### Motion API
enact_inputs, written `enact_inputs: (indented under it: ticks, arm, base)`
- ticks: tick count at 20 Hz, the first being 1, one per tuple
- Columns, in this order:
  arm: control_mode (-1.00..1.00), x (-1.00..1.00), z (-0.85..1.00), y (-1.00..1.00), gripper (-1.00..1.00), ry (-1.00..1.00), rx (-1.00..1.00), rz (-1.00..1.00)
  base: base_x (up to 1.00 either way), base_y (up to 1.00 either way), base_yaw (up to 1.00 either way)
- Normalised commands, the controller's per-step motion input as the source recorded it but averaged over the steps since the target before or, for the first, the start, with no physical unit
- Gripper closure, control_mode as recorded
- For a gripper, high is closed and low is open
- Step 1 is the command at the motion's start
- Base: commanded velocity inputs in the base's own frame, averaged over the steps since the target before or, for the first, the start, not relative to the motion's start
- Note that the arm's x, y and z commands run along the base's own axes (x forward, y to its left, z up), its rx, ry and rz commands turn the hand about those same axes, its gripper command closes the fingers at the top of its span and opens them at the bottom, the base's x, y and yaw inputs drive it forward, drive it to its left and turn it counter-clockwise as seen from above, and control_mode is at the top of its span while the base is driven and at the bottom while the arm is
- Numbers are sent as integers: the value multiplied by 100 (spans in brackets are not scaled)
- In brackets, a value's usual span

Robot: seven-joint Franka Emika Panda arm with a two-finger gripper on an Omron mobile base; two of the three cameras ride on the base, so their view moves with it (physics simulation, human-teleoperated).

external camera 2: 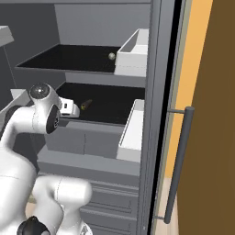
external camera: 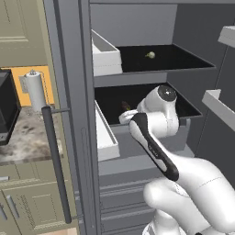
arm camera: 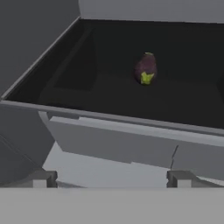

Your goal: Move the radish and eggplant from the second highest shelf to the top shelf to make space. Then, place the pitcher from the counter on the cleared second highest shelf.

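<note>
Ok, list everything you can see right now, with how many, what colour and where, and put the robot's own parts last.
eggplant: one, dark purple with a yellowish tip, lying on the second highest shelf
second highest shelf: one, black with grey drawer fronts below its front edge, middle of the open grey cabinet
radish: one, pale and round, on the top shelf
top shelf: one, black with thin grey rim, above the other shelf
door bins: four, white, beside the shelves
counter: one, speckled grey-brown, left of the cabinet
paper towel roll: one, white, on the counter
gripper: one, dark fingertips, open, in front of the second highest shelf, holding nothing
</note>
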Motion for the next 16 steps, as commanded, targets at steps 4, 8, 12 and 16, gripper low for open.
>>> enact_inputs:
  ticks: [4, 8, 12, 16]
  arm:
    - [-100, 29, -27, -4, -100, 0, 9, 4]
    - [-100, 47, -21, 0, -100, 0, 2, 1]
    - [-100, 54, -11, 0, -100, 0, 0, 0]
    - [-100, 52, -8, -2, -100, 0, 0, 0]
  base:
    - [0, 0, 0]
    - [0, 0, 0]
    - [0, 0, 0]
    - [0, 0, 0]
